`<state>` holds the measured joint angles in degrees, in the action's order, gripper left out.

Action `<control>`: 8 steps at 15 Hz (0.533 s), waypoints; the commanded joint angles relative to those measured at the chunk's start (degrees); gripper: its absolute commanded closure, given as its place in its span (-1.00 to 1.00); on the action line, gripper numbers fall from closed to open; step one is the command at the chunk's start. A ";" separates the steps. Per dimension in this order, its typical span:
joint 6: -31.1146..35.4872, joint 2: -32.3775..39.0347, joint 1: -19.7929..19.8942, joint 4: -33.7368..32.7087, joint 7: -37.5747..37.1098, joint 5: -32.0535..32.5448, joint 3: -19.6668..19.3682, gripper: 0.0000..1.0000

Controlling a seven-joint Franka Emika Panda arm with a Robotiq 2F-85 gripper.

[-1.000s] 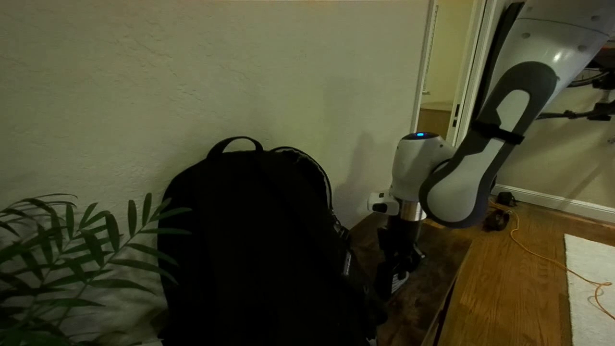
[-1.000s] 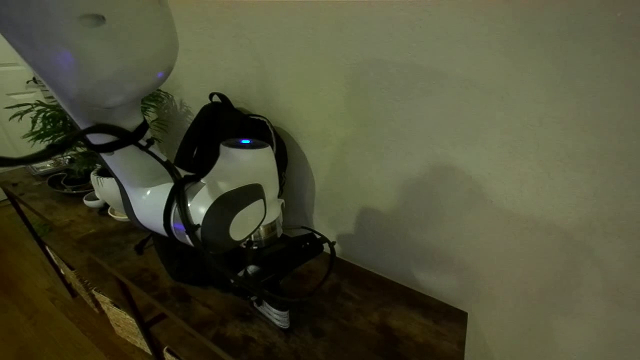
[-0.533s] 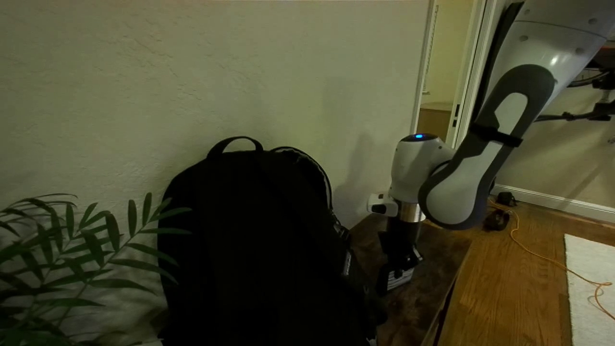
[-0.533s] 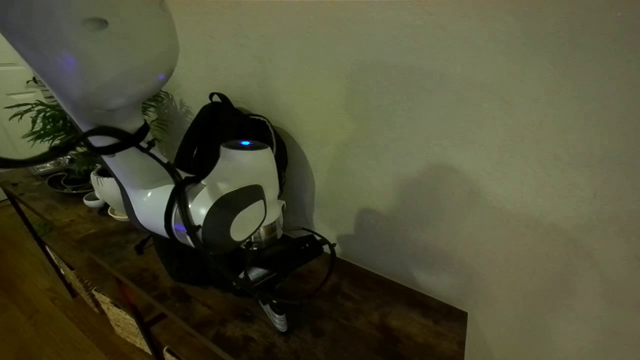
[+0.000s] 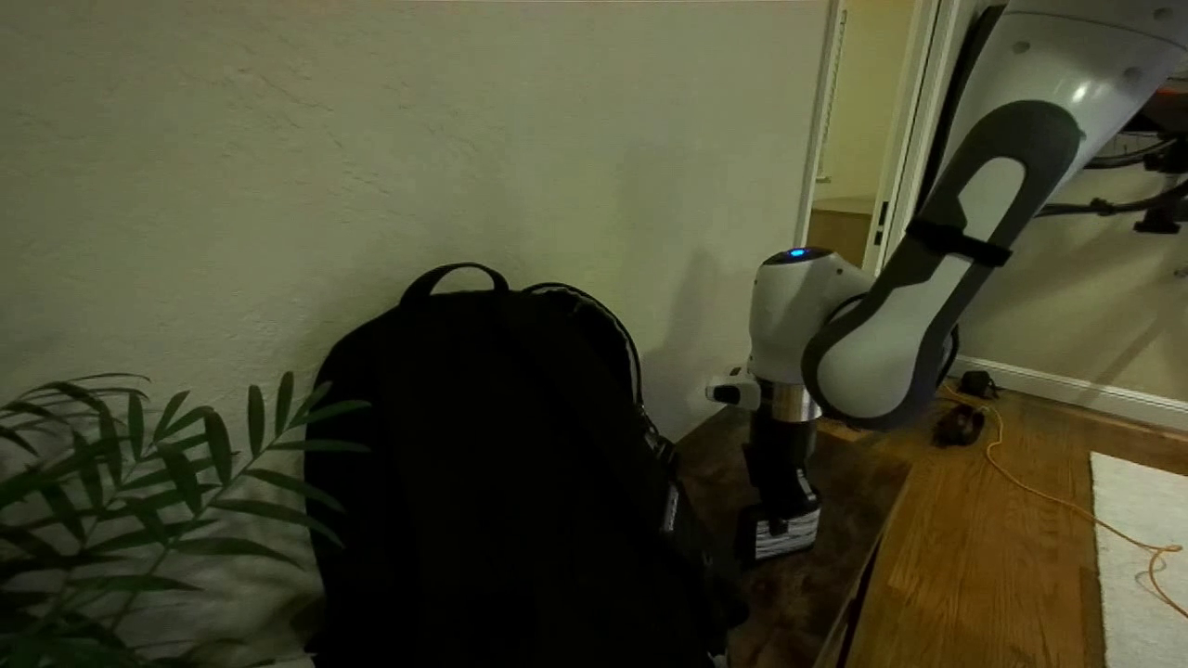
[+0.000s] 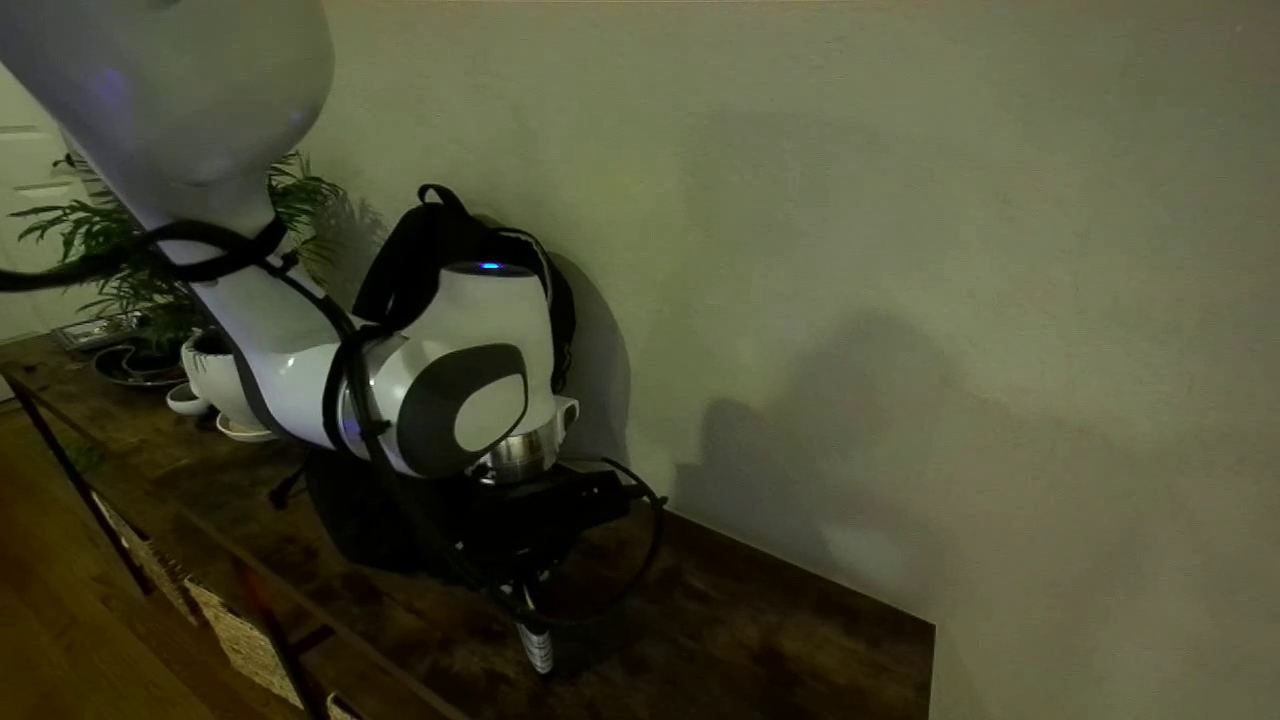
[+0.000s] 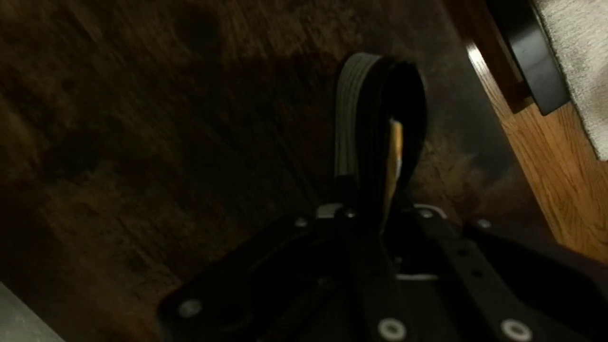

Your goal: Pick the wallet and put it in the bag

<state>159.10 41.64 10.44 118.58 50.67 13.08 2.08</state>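
The wallet (image 5: 786, 535) is dark with a pale striped outer face. My gripper (image 7: 375, 199) is shut on it, one finger on each side. In the wrist view the wallet (image 7: 349, 114) stands on edge, its folds bulging apart, with a tan strip showing inside. It also hangs below the gripper in an exterior view (image 6: 537, 648), nearly edge-on. The bag is a black backpack (image 5: 510, 464) leaning on the wall, its zipped top partly open on the side toward the arm. It is partly hidden behind the arm in an exterior view (image 6: 420, 240). The gripper is beside the bag, apart from it.
A dark wooden table (image 6: 760, 640) carries the bag. A leafy plant (image 5: 176, 501) stands beside the bag, and white pots (image 6: 215, 375) are farther along the table. The wall (image 6: 900, 250) runs behind. An orange cable (image 5: 1049, 501) lies on the floor.
The gripper has turned with the wallet, so its striped face shows more broadly in an exterior view and more edge-on in an exterior view. The arm has risen slightly.
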 commanded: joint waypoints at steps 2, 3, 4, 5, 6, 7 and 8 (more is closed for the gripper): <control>-4.36 -8.00 -0.31 4.46 -5.91 -2.05 0.64 0.92; -5.07 -9.18 -0.54 4.78 -6.82 -2.21 0.58 0.92; -5.88 -10.61 -0.54 5.22 -7.54 -2.39 0.78 0.92; -6.39 -11.89 -0.64 5.64 -8.32 -2.43 0.84 0.92; -7.23 -13.28 -0.55 6.12 -8.82 -2.72 1.15 0.92; -8.65 -14.65 -0.04 6.42 -8.67 -3.55 1.98 0.92; -9.95 -16.05 0.01 6.76 -8.83 -4.35 2.41 0.92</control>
<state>153.04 32.60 10.43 120.93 43.67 10.68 3.43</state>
